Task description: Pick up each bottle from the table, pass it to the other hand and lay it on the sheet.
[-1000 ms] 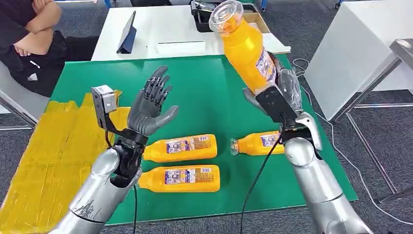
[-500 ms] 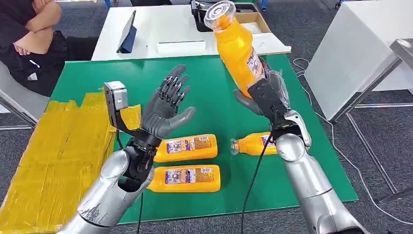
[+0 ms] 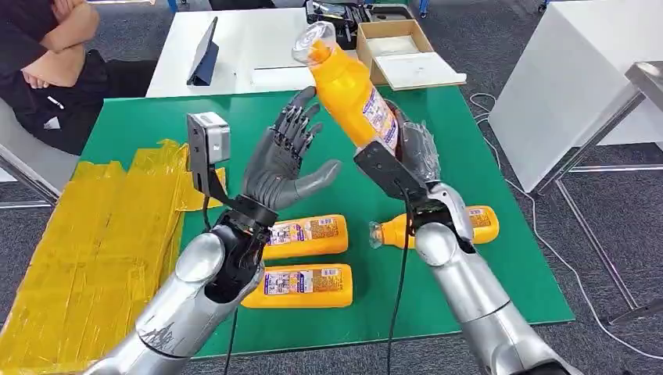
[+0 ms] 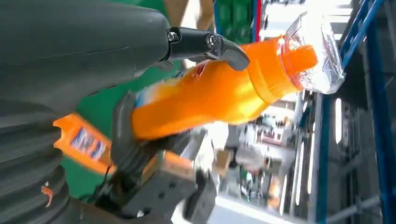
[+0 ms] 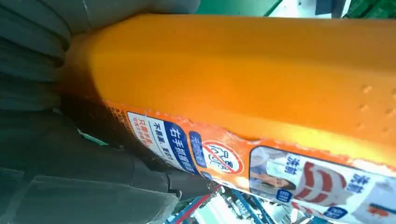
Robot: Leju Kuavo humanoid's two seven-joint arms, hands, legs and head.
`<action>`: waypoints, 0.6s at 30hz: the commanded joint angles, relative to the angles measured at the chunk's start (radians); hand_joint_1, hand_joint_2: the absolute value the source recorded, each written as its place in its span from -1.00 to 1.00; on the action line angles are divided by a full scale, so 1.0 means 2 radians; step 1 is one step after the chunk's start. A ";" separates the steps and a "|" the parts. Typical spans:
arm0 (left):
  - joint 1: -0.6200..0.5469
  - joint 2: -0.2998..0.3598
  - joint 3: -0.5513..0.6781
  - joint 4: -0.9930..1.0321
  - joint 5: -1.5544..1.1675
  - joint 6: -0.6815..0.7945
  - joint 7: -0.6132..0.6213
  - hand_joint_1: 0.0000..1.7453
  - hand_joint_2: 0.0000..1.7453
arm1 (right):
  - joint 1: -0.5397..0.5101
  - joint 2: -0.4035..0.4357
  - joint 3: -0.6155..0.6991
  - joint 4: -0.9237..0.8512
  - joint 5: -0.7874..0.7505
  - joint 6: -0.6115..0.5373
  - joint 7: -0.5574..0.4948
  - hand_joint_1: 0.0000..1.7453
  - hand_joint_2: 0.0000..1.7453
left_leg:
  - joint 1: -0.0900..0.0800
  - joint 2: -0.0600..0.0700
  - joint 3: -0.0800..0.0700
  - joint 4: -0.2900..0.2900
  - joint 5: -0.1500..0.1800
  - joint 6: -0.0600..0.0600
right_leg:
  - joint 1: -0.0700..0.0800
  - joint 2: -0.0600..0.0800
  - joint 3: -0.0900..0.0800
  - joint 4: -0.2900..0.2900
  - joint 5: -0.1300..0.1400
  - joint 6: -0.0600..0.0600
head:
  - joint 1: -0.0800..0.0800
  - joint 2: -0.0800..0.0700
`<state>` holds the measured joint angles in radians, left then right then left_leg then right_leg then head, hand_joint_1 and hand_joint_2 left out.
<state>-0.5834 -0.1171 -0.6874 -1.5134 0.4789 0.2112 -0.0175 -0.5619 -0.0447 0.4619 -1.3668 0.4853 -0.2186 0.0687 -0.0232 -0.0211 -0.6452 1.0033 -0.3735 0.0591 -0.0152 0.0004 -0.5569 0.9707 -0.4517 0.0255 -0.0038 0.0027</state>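
Observation:
My right hand (image 3: 410, 152) grips an orange bottle (image 3: 352, 87) by its lower half, raised above the green table (image 3: 453, 133) and tilted with its clear cap up and to the left. The same bottle (image 4: 219, 88) (image 5: 243, 70) is close in both wrist views. My left hand (image 3: 285, 160) is lifted beside it, palm facing the bottle and fingers spread, their tips near its neck; a fingertip (image 4: 233, 49) lies on or just above the bottle's shoulder. Three more orange bottles lie on the table: two (image 3: 309, 234) (image 3: 301, 285) below my left wrist, one (image 3: 399, 230) behind my right forearm.
The yellow sheet (image 3: 86, 234) covers the table's left part. A person (image 3: 47, 55) sits at the far left corner. Behind the green table a white table carries a tablet (image 3: 205, 53) and an open cardboard box (image 3: 403, 51). Another white table (image 3: 578, 70) stands at the right.
My right hand has carried the bottle leftwards and tilted it further towards my left hand. My left hand has risen and moved right, closing the gap to the bottle.

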 commanded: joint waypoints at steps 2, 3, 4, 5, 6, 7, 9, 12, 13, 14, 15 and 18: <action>-0.076 0.012 0.017 0.072 -0.046 0.036 0.006 -1.00 1.00 | -0.040 0.029 0.077 0.042 -0.003 -0.017 0.005 1.00 1.00 | 0.001 0.003 0.003 0.000 -0.001 -0.003 | 0.000 0.002 0.002 0.000 -0.001 -0.001 | 0.000 0.000; -0.071 0.013 0.034 0.061 -0.060 0.043 -0.004 -1.00 1.00 | -0.040 0.030 0.068 0.046 -0.010 -0.035 0.023 1.00 1.00 | 0.001 0.002 0.002 0.001 -0.001 -0.003 | 0.000 0.001 0.002 0.000 -0.001 -0.001 | 0.000 0.000; -0.067 0.014 0.045 0.052 -0.060 0.044 -0.004 -1.00 1.00 | -0.042 0.027 0.059 0.051 -0.024 -0.035 0.026 1.00 1.00 | 0.000 0.001 0.001 0.000 -0.001 -0.002 | 0.000 0.001 0.001 0.000 0.000 -0.001 | 0.000 0.000; -0.065 0.015 0.051 0.046 -0.062 0.044 -0.003 -1.00 1.00 | -0.045 0.025 0.053 0.055 -0.031 -0.033 0.023 1.00 1.00 | 0.000 0.002 0.001 0.000 -0.001 -0.002 | 0.000 0.002 0.001 0.000 0.000 -0.001 | 0.000 0.000; -0.064 0.013 0.054 0.044 -0.067 0.049 0.001 -1.00 1.00 | -0.049 0.024 0.047 0.063 -0.038 -0.032 0.021 1.00 1.00 | 0.000 0.002 0.001 0.000 0.000 -0.002 | 0.000 0.001 0.000 0.000 0.000 -0.001 | 0.000 0.000; -0.064 0.012 0.054 0.044 -0.067 0.049 0.002 -1.00 1.00 | -0.051 0.023 0.046 0.065 -0.038 -0.031 0.019 1.00 1.00 | 0.000 0.002 0.001 0.000 -0.001 -0.002 | 0.000 0.001 0.001 0.000 0.000 -0.001 | 0.000 0.000; -0.064 0.009 0.052 0.047 -0.068 0.050 0.004 -1.00 1.00 | -0.053 0.022 0.044 0.069 -0.039 -0.030 0.014 1.00 1.00 | 0.001 0.001 0.001 0.001 -0.001 -0.002 | 0.001 0.000 0.002 0.000 0.000 -0.001 | 0.000 0.000; -0.073 0.000 0.040 0.061 -0.064 0.045 0.010 -1.00 1.00 | -0.060 0.027 0.066 0.070 -0.014 -0.027 0.002 1.00 1.00 | 0.000 0.001 0.000 0.000 0.000 -0.001 | 0.000 0.000 0.000 0.000 0.000 0.000 | 0.000 0.000; -0.075 -0.004 0.036 0.064 -0.061 0.046 0.014 -1.00 1.00 | -0.061 0.030 0.074 0.069 -0.006 -0.027 0.000 1.00 1.00 | 0.000 0.002 0.001 0.001 -0.001 -0.003 | 0.001 0.001 0.002 0.000 0.000 -0.001 | 0.000 0.000; -0.076 -0.006 0.033 0.065 -0.058 0.045 0.017 -1.00 1.00 | -0.061 0.033 0.080 0.067 -0.003 -0.026 -0.001 1.00 1.00 | 0.000 0.001 0.000 0.001 0.000 -0.002 | 0.000 0.000 0.001 0.000 0.000 -0.001 | 0.000 0.000; -0.076 -0.007 0.031 0.066 -0.058 0.045 0.017 -1.00 1.00 | -0.061 0.035 0.081 0.067 -0.001 -0.027 0.000 1.00 1.00 | 0.000 0.001 0.001 0.001 0.000 -0.002 | 0.001 0.001 0.001 0.000 0.000 -0.001 | 0.000 0.000; -0.077 -0.008 0.030 0.066 -0.057 0.045 0.017 -1.00 1.00 | -0.061 0.036 0.083 0.066 0.000 -0.028 0.001 1.00 1.00 | 0.000 0.001 0.001 0.000 0.000 -0.002 | 0.000 0.001 0.001 0.000 0.000 -0.001 | 0.000 0.000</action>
<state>-0.6774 -0.1278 -0.5974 -1.4549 0.3563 0.3033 0.0069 -0.6188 0.0092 0.5639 -1.3050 0.4784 -0.2754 0.0744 -0.0248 -0.0214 -0.6458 1.0033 -0.3727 0.0601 -0.0150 0.0003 -0.5569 0.9707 -0.4516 0.0258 -0.0038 0.0027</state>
